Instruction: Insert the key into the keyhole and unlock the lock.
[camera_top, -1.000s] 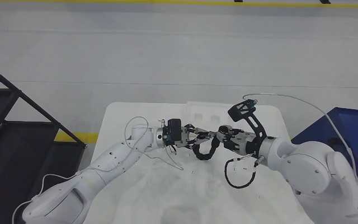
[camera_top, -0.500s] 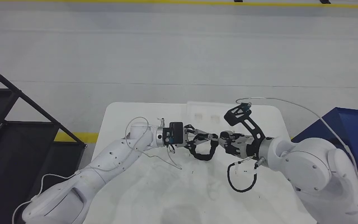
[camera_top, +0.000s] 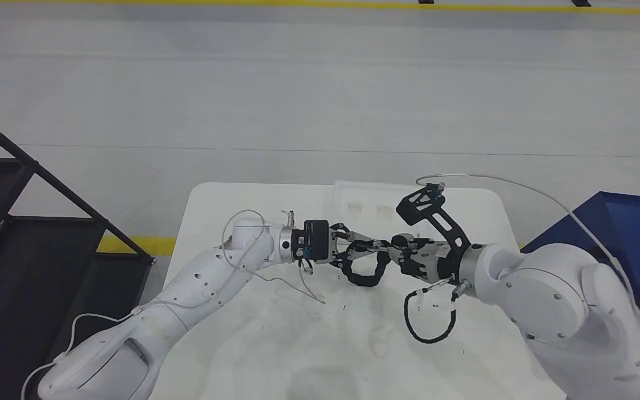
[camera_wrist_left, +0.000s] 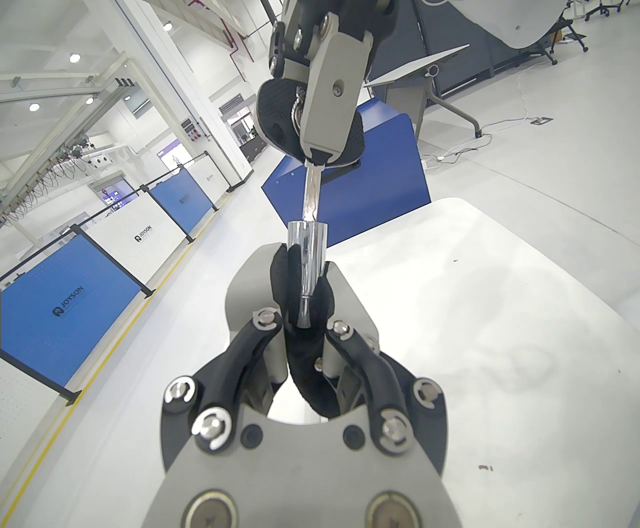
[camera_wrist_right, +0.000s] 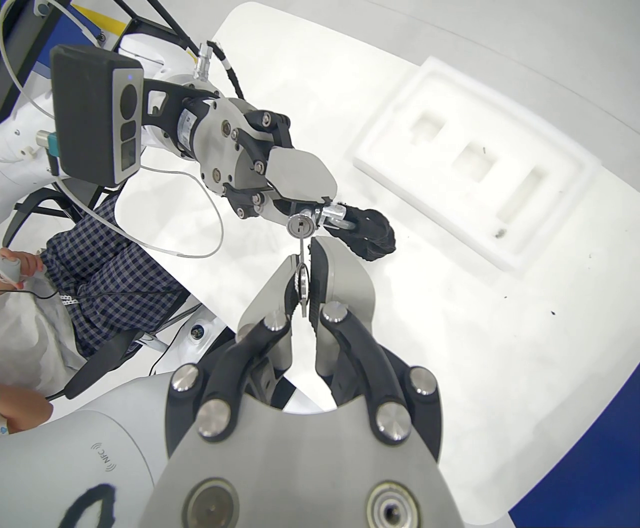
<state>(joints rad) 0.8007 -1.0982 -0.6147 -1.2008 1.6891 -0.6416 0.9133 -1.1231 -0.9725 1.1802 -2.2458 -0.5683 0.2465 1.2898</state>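
Note:
My left gripper is shut on the lock, a chrome cylinder with a black cable. It holds the lock above the middle of the table. The cable loop hangs below the two grippers. The round keyhole face points at my right gripper, which is shut on the key. The key's blade runs straight to the cylinder's end and its tip meets the keyhole. How deep it sits I cannot tell. In the top view the left gripper and right gripper are nearly tip to tip.
A white foam tray with three recesses lies at the table's far edge, behind the grippers. A blue bin stands off the table's right side. The table surface below the grippers is bare.
The right gripper with the key has shifted slightly toward the left gripper, narrowing the gap to the lock. The left arm has barely moved.

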